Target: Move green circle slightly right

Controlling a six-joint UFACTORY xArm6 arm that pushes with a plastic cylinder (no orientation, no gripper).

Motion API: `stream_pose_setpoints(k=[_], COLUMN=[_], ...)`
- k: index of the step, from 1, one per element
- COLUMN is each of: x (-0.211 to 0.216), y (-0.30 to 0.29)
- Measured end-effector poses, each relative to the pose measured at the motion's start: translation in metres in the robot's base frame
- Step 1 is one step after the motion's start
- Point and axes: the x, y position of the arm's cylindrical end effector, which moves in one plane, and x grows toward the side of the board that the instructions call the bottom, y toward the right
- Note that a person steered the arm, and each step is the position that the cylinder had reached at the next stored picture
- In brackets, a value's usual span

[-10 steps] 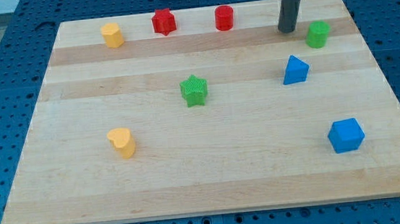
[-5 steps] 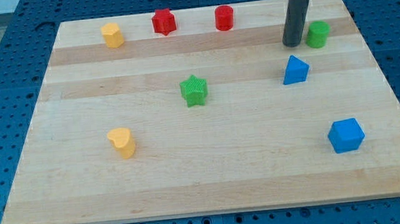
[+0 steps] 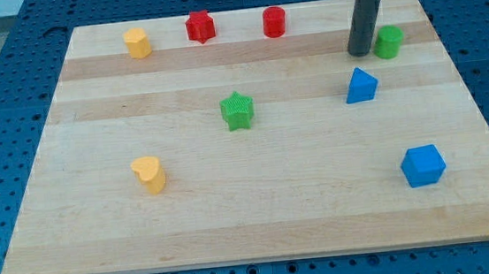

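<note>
The green circle (image 3: 387, 42) is a short green cylinder near the view's top right of the wooden board (image 3: 259, 207). My tip (image 3: 361, 53) is the lower end of the dark rod, standing just left of the green circle, very close to its left side or touching it. A blue triangle (image 3: 361, 85) lies just below the tip.
A green star (image 3: 238, 110) sits mid-board. A blue cube (image 3: 423, 165) is at the lower right. A yellow heart (image 3: 149, 174) is at the lower left. A yellow hexagon (image 3: 137, 43), a red star (image 3: 200, 26) and a red cylinder (image 3: 273, 22) line the top edge.
My tip has moved down and to the right, from up-left of the green circle to right beside its left side. The blocks have not visibly moved.
</note>
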Motion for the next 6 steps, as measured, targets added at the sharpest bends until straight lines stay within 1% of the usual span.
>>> stream_pose_setpoints(k=[1,5,6], x=[0.000,0.001,-0.003], y=[0.018,0.019,0.007])
